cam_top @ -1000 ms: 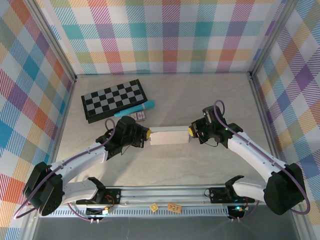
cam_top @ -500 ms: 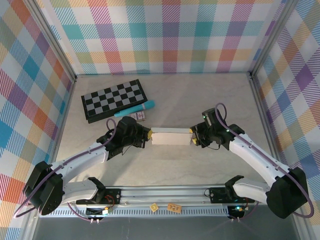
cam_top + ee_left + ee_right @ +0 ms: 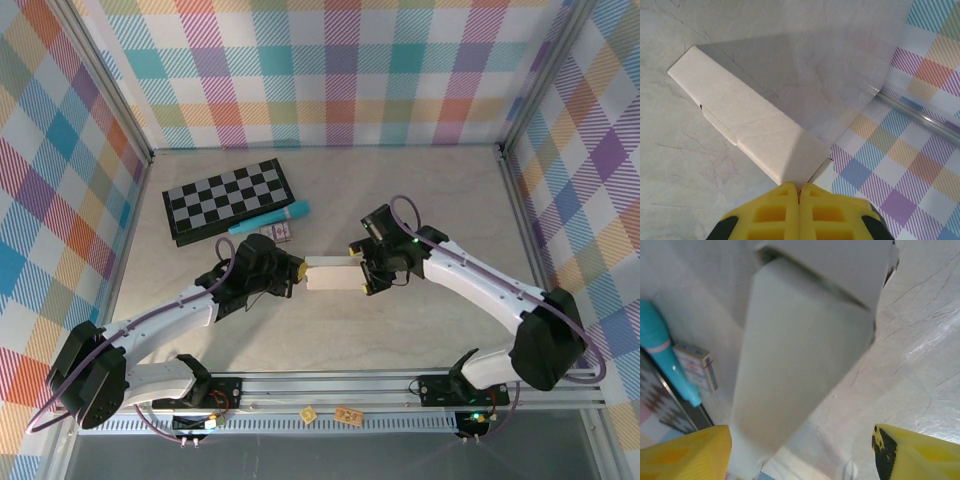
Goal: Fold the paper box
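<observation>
The white paper box [image 3: 333,274] is held up above mid-table as a short folded strip between the two grippers. My left gripper [image 3: 298,270] is shut on its left end. In the left wrist view the yellow fingers [image 3: 785,200] pinch the near corner of the card [image 3: 750,120], which stretches away over the table. My right gripper [image 3: 367,265] hangs over the box's right end and is open. In the right wrist view its fingers [image 3: 680,455] stand far apart, and a raised panel of the box [image 3: 800,350] runs between them.
The black-and-grey checkerboard [image 3: 228,200] sits at the back left, with a teal pen [image 3: 270,218] and a small printed card [image 3: 276,232] just in front of it. Pen [image 3: 660,350] and card [image 3: 695,372] lie close beside the box. Plaid walls enclose the table.
My right arm has swung left from beyond the box's right end to over that end. The visible strip of box is shorter now. The left gripper has kept its hold.
</observation>
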Robot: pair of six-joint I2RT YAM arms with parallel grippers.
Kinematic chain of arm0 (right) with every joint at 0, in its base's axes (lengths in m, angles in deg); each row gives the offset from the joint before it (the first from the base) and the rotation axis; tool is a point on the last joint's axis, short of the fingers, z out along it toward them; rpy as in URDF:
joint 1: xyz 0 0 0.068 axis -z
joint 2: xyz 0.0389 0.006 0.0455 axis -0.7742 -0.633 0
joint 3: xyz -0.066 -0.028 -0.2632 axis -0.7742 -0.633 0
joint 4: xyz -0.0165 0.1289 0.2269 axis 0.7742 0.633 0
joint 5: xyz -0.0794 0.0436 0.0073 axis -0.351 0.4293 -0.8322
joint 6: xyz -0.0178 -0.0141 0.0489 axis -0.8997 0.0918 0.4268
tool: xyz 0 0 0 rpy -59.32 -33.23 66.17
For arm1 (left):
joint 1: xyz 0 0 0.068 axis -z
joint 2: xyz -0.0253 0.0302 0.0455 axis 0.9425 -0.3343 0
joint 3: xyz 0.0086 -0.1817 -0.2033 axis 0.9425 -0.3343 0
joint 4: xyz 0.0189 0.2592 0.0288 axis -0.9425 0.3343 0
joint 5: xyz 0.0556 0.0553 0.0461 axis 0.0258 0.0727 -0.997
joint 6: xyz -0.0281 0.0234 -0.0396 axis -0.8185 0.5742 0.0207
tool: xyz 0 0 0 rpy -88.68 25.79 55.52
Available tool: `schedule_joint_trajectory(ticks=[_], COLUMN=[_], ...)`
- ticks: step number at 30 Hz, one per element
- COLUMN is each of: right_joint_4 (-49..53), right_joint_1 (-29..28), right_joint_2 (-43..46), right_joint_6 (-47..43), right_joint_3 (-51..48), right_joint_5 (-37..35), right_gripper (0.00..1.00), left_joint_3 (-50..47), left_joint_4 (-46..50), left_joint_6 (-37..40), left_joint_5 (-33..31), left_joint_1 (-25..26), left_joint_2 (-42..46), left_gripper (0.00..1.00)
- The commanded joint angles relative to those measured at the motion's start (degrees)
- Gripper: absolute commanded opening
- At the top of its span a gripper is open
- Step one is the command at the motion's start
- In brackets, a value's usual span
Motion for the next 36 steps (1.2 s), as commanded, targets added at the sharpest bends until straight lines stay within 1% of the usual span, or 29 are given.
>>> schedule_joint_trajectory(ticks=[1, 4, 7, 9, 12, 15, 19, 24, 25, 27, 28, 30, 32, 34, 35, 36], right_joint_4=[-3.1, -2.9, -4.7, -5.0, -5.9, -4.2, -4.5, -8.3, -9.1, -11.2, -11.9, -15.1, -20.4, -27.6, -32.2, -38.1], right_joint_1=[-0.1, -0.1, -0.1, -0.1, -0.1, -0.1, -0.2, -0.1, 0.0, 0.2, 0.4, 0.5, 0.5, 0.5, 0.5, 0.6], right_joint_2=[-1.9, -3.2, -3.3, -2.9, -1.0, -0.7, -1.8, -4.0, -4.8, -5.9, -6.1, -4.8, -1.0, 3.3, 5.4, 6.7], right_joint_6=[5.7, 5.0, 4.5, 4.2, 2.1, -0.6, -1.4, 0.8, 0.6, -0.8, -1.6, -3.8, -5.6, -7.8, -7.7, -7.4], right_joint_3=[-0.4, 0.5, -0.6, -1.3, -1.0, 1.6, 2.4, -0.9, -1.4, -2.3, -2.6, -5.0, -10.2, -18.1, -23.0, -27.7], right_joint_5=[0.2, -1.0, -1.7, -2.2, -5.0, -6.1, -4.7, -3.0, -2.6, -2.4, -2.7, -4.0, -5.1, -5.7, -5.7, -5.1], right_gripper=[0.73, 0.73, 0.7, 0.7, 0.72, 0.75, 0.77, 0.77, 0.77, 0.72, 0.68, 0.58, 0.5, 0.39, 0.36, 0.36], left_joint_3=[-0.9, -0.9, -1.3, -1.5, -1.7, -1.4, -1.1, -1.0, -1.0, -0.9, -0.8, -0.6, 0.2, 0.8, 1.4, 2.0], left_joint_4=[3.0, 3.3, 3.4, 4.0, 4.1, 4.1, 3.9, 3.7, 3.7, 3.7, 3.8, 5.2, 8.8, 11.5, 12.7, 13.8], left_joint_6=[-0.4, -0.1, -0.2, -0.1, -0.2, -0.2, -0.2, -0.2, -0.1, 0.2, 0.5, 1.3, 2.4, 4.0, 5.1, 6.4], left_joint_5=[0.8, 0.7, 0.8, 0.6, 0.5, 0.7, 0.9, 1.1, 1.1, 1.2, 1.3, 1.2, -0.4, -2.2, -2.6, -2.6], left_joint_1=[1.0, 1.2, 1.5, 1.5, 1.6, 1.8, 2.0, 2.4, 2.4, 2.4, 2.5, 2.4, 2.4, 2.0, 1.6, 1.0], left_joint_2=[-1.3, -0.8, -0.3, 0.0, 0.2, -0.1, -0.6, -0.7, -0.7, -0.3, 0.0, 1.4, 4.1, 7.2, 8.4, 9.2], left_gripper=[0.02, 0.02, 0.01, 0.01, 0.01, 0.01, 0.01, 0.01, 0.01, 0.03, 0.05, 0.16, 0.34, 0.47, 0.53, 0.56])
